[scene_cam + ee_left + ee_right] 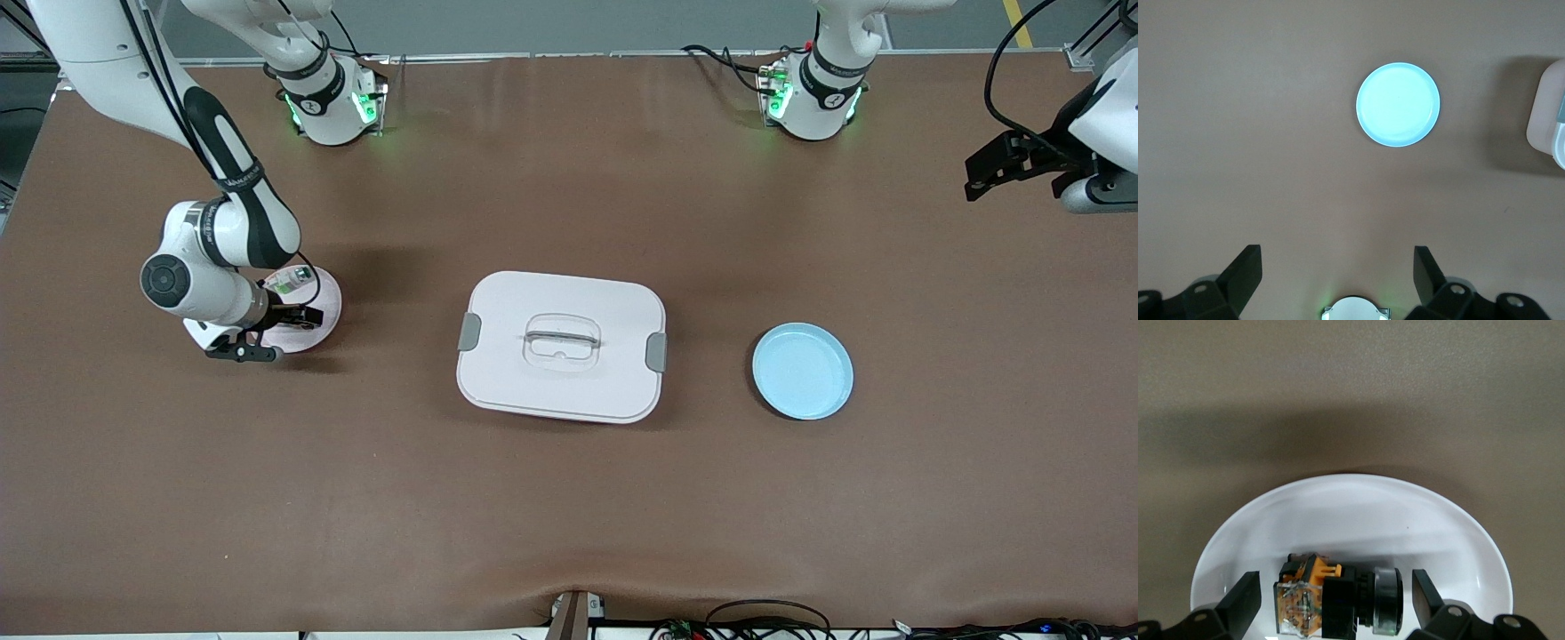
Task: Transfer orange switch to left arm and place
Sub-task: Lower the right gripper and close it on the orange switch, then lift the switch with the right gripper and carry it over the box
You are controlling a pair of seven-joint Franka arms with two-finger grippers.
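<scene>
The orange switch (1331,603), a black block with an orange and clear end and a round cap, lies on its side on a white plate (1351,513). My right gripper (1337,588) is low over that plate (324,298), open, with one finger on each side of the switch and not touching it. In the front view the right gripper (271,334) hides the switch. The white box (562,345) with grey clasps stands mid-table. My left gripper (978,182) hangs open and empty, high over the left arm's end of the table, waiting.
A light blue plate (803,371) sits between the box and the left arm's end; the left wrist view shows this plate (1398,105) and a corner of the box (1545,113). A small green-and-white part (286,283) shows at the white plate's edge.
</scene>
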